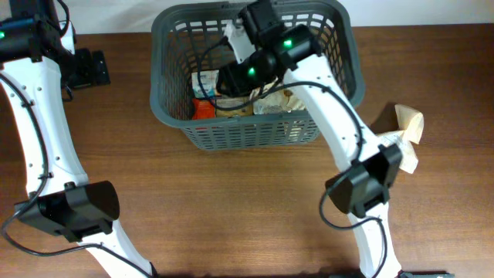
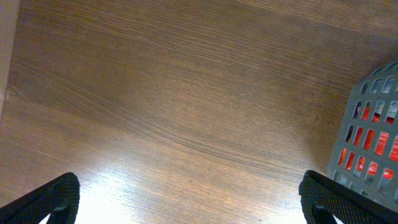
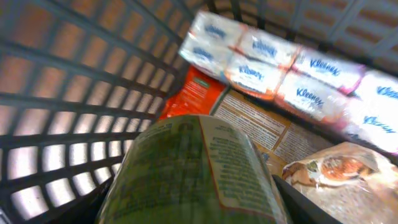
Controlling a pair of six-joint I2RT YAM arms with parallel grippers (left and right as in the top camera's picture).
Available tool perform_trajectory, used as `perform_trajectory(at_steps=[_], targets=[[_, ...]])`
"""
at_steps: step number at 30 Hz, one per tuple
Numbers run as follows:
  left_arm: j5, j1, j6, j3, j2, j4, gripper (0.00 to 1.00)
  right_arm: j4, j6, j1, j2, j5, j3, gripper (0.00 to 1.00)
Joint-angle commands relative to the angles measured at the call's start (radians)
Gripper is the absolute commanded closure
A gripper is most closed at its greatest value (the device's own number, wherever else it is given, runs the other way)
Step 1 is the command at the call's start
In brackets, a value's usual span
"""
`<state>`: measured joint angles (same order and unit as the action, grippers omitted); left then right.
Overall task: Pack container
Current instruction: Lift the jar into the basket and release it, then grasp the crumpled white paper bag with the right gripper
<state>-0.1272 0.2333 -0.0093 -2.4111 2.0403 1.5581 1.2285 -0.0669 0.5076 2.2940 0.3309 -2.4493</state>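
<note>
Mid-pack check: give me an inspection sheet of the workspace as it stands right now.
Surface: brown wood table, with glare in the left wrist view.
Job's things: grey container at the far edge, holding Kleenex packs, an orange packet and a wrapped food bag.
Clutter: beige paper packet on the table, right of the container.
Grippers: left gripper open over bare table; right gripper inside the container, shut on a green-labelled jar.
Cables: black cable loops from the right wrist into the container; no snag seen.
Surroundings: pale background beyond the far edge; nothing else seen.
</note>
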Motion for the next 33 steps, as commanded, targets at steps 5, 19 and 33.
perform_trajectory(at_steps=[5,19,33], targets=[[0.007,0.005,-0.014,0.003,0.005,-0.002,0.01,0.001,0.039,0.022,0.051,-0.06,-0.002,0.21],[0.007,0.005,-0.014,0.003,0.005,-0.003,0.01,0.079,0.053,-0.418,-0.407,-0.269,-0.003,0.18],[0.007,0.005,-0.014,0.003,0.005,-0.003,0.01,-0.04,-0.107,-1.033,-0.371,-0.136,0.617,0.09]])
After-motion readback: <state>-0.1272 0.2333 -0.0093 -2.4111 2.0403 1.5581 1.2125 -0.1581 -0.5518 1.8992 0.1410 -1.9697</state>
